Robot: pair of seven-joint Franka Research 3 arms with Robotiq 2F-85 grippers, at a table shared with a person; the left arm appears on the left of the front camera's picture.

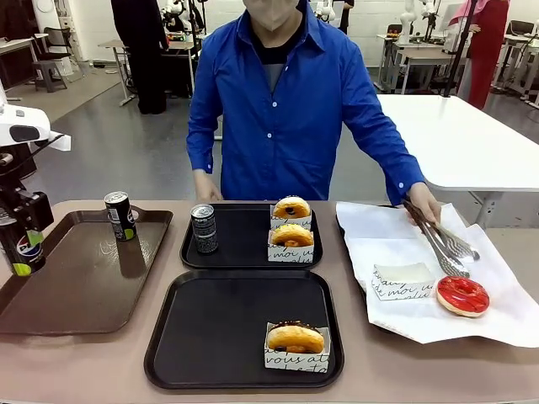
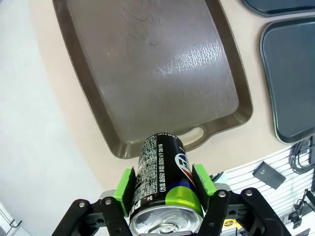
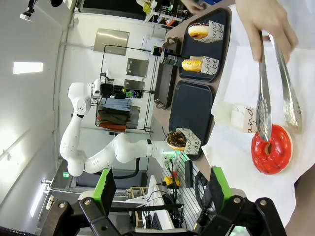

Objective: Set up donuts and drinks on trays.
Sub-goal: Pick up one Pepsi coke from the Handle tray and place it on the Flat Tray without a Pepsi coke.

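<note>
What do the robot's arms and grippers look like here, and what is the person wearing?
The left gripper and right gripper are black, two-fingered, with green pads. The left arm is white, with rounded links. The person wears a long-sleeved blue button shirt.

Past my counter's (image 1: 76, 364) far edge I see grey floor (image 1: 126, 156), a white table (image 1: 472, 143), and desks (image 1: 414, 52) behind.

Left tool (image 2: 165, 188) clamps a soda can (image 2: 161, 160) above the brown tray (image 2: 147, 73)
</note>
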